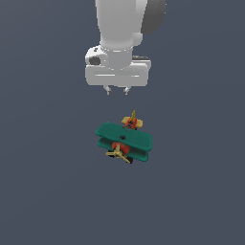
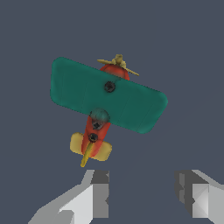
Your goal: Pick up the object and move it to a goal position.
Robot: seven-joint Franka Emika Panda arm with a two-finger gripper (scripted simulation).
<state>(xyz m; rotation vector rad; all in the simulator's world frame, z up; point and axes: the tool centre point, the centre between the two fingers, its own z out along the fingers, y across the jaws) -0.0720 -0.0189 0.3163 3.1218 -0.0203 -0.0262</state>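
Observation:
The object, a toy biplane [image 1: 125,140] with teal-green wings, a red body, a yellow propeller and a yellow tail, rests on the dark floor. In the wrist view the biplane [image 2: 107,97] shows from above, its upper wing covering most of the body. My gripper [image 1: 117,90] hangs above and behind the plane's tail, clearly apart from it. Its two fingers [image 2: 94,197] stand spread with nothing between them, so the gripper [image 2: 142,194] is open. The plane's wheels are hidden.
A flat dark grey-blue floor [image 1: 43,191] surrounds the plane on all sides. The white arm [image 1: 122,28] rises out of the exterior view's top.

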